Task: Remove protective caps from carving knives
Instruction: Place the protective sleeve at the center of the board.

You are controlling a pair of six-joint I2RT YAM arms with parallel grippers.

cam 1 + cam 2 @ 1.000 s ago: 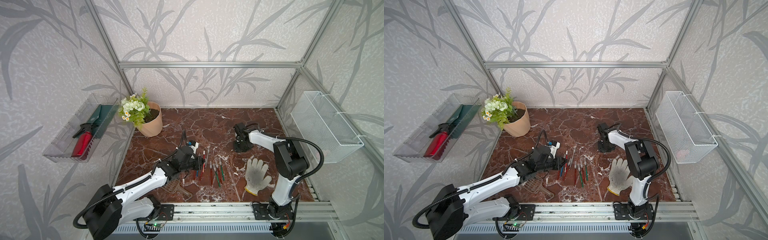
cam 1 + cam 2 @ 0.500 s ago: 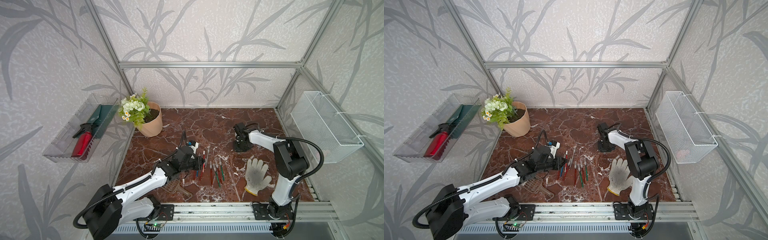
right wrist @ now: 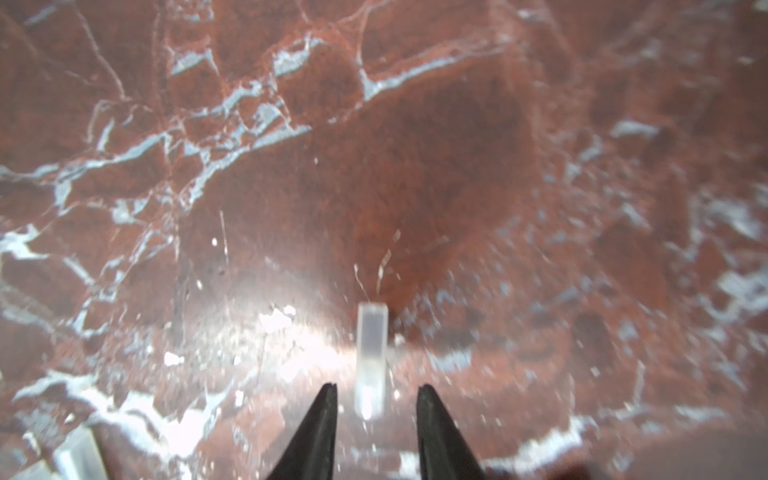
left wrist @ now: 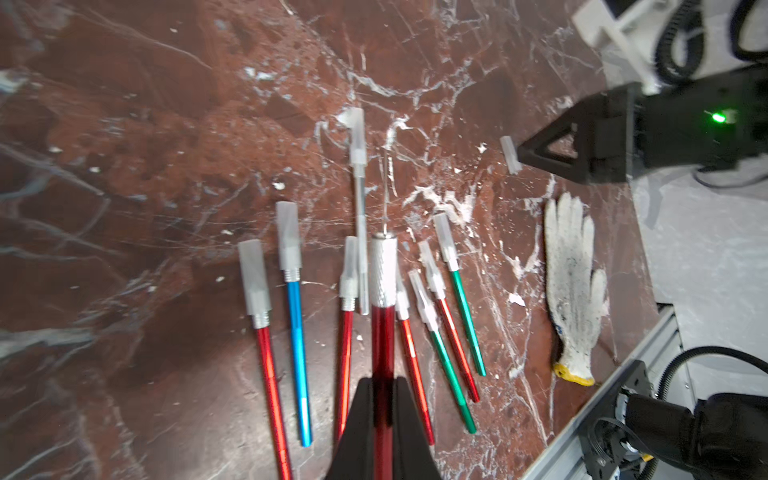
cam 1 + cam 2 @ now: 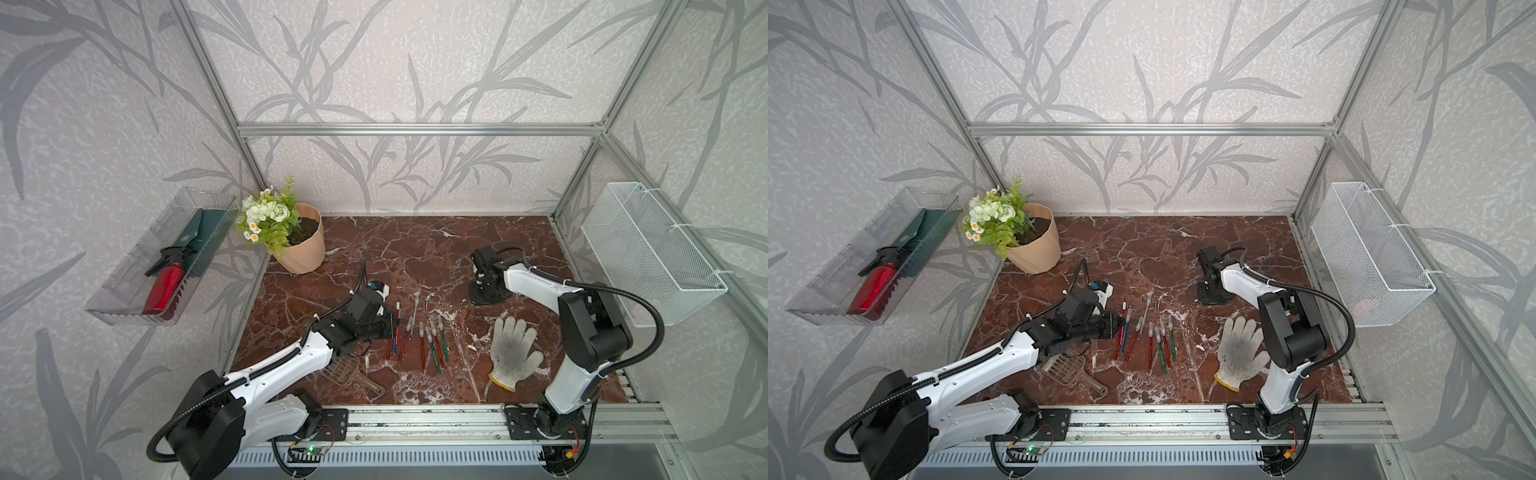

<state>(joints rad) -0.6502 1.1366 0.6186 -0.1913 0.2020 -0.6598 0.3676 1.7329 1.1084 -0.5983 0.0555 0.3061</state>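
My left hand (image 4: 383, 380) clamps the stiff red knife (image 4: 382, 328) by its handle; right hand (image 3: 377, 387) stands parted around a light, slick-looking cap (image 3: 372, 332).

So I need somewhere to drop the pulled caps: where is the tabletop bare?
Bare marble runs along the back wall, between the flower pot and the right end effector. The back right corner is free too. Crowded: the carving knives fanned mid-table, the scoop at the front left, the glove at the front right.

Red/blue/green knives (image 4: 294, 332) in row, mostly capped; 1 loose cap (image 3: 371, 357) apart
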